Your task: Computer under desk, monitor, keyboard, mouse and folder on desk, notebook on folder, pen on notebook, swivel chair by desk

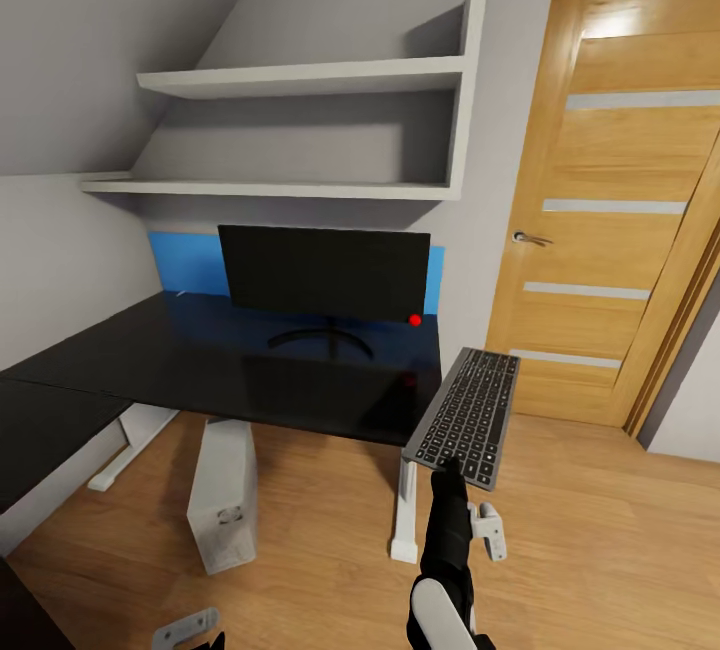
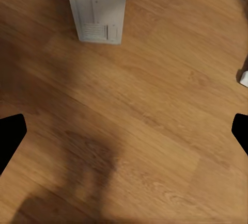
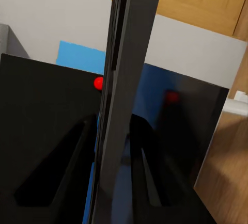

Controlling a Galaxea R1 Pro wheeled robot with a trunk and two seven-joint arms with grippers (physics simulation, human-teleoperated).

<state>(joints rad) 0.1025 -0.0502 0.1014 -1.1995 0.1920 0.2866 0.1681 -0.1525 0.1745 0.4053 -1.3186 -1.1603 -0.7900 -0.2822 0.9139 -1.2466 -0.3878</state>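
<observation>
Reaching forward from low in the head view, the right arm's black forearm rises toward the counter's right end, its right claw clamped on the near short edge of the keyboard. Keyboard held level-ish, tilted slightly, hanging beside and partly over the counter corner. In the right wrist view the keyboard's thin edge runs between the two dark fingers.

Left claw points down at the floor, fingertips spread wide, nothing between them.

No readable writing or labels anywhere; keys too small to read.

Monitor stands upright on the glossy black counter, red dot at its lower right corner, blue panel on the wall behind it. Computer stands on the wood floor under the counter's front edge; its vented rear panel shows in the left wrist view. Two white shelves above, sloped grey ceiling, wooden door at right.
</observation>
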